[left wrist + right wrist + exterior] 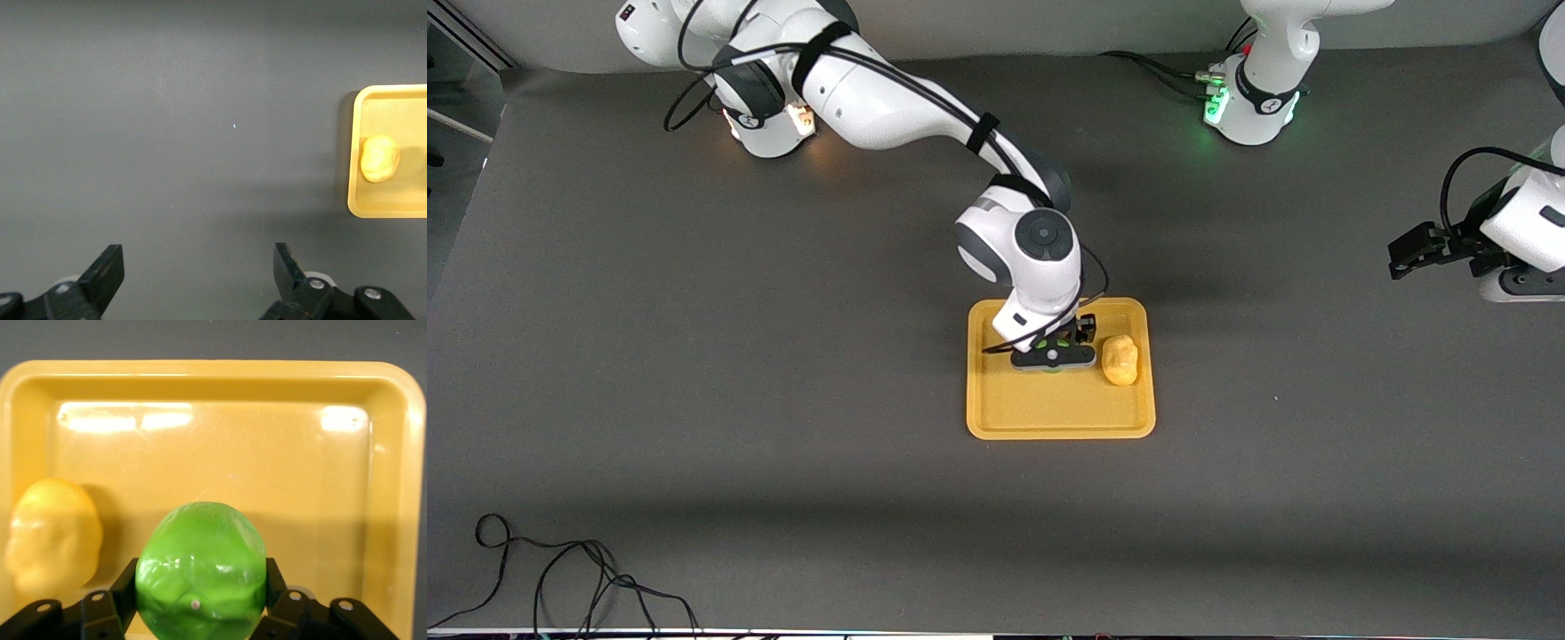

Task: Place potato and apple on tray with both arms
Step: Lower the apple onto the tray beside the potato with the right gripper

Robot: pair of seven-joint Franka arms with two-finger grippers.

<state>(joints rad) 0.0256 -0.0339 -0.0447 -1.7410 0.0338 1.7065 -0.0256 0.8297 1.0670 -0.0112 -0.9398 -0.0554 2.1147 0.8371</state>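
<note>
Clamping the small bright green, bumpy-skinned glossy toy apple (pixel 200 570) between its two black fingers, the right gripper (pixel 1054 356) hangs low over the flat rectangular orange-yellow plastic tray (pixel 996 418), roughly above the tray's middle. The fingers press on opposite flanks of the ball, which bulges past them, so the grip looks secure around the widest part. Whether the apple already touches the tray floor cannot be told.

Just beside this gripper, toward the left arm's end of the table, the lumpy yellow-orange glossy toy potato (pixel 1120 361) lies on the tray floor next to the rim, apart from the apple and the fingers. That spacing seems deliberate: the apple comes down on bare tray, with room for the fingers to spread without knocking the potato.

The left gripper (pixel 197 273) waits up in the air over bare dark tabletop at its own end of the table, well apart from the tray, fingers spread wide and holding nothing.

By my judgement the potato's half of the job is finished, and what remains is lowering the apple, letting it go and lifting clear. Being round, it may roll a little once released, though the raised rim should contain it.
</note>
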